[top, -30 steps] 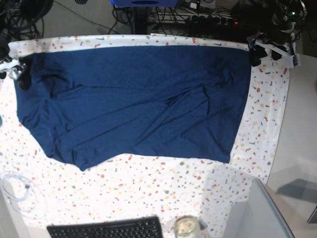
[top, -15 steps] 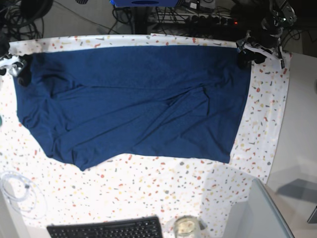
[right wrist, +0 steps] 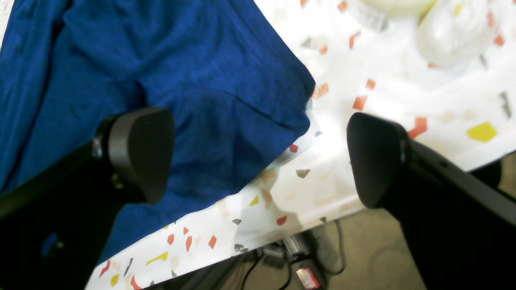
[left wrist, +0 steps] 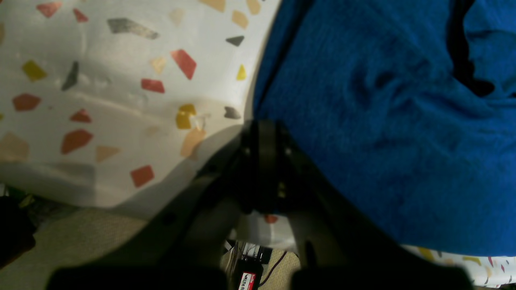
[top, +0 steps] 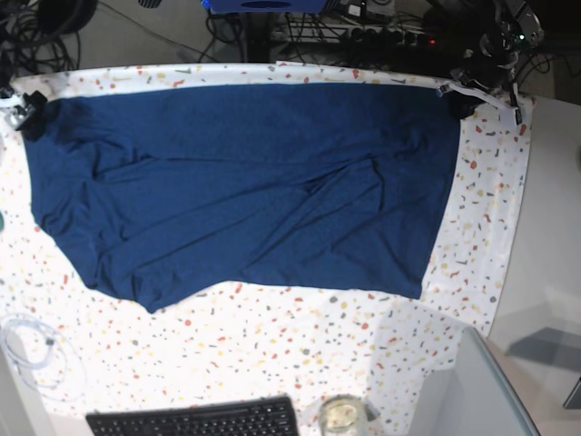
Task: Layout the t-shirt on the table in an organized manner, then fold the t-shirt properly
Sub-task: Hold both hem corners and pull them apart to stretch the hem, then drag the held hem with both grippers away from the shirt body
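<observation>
Speckled white bench (top: 490, 236) carries the t-shirt (top: 245, 182), spread wide but creased. Left jaws (left wrist: 262, 133) pinch shut on its corner; right jaws (right wrist: 258, 157) gape wide just over the opposite corner. Laying-out seems underway; next, the right should close, then both pull taut.

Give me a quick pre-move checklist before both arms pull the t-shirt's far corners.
1. Left gripper jaws shut at the t-shirt edge: ok.
2. Fabric actually pinched between the left jaws: cannot tell; the closed tips sit right at the hem in the left wrist view, where the cloth meets them.
3. Right gripper jaws closed on its corner: not ok; they stand wide open, one finger over the cloth, the other over bare table.
4. Shirt lying flat: not ok; creases run across the middle and lower left.
5. Shirt fully on the table: ok in the base view.
</observation>
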